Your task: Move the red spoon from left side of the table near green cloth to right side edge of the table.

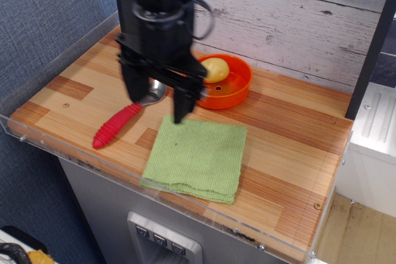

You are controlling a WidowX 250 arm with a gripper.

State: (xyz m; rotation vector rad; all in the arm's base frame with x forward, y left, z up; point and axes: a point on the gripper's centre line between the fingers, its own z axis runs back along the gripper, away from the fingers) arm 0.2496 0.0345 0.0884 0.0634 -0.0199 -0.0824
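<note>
The black gripper (156,99), jaws apart, hangs over the silver bowl of the ribbed red-handled spoon (125,116); handle trails lower-left.

This looks like a robot test bench dressed up as a kitchen. A small wooden table (291,134) of striped planks carries a clear acrylic rim, and behind it stands a whitewashed plank backdrop (297,17) (a panel rather than a real wall). Blue fabric partitions (43,10) close off the left, and a black robot arm (158,23) is mounted over the counter.
</note>
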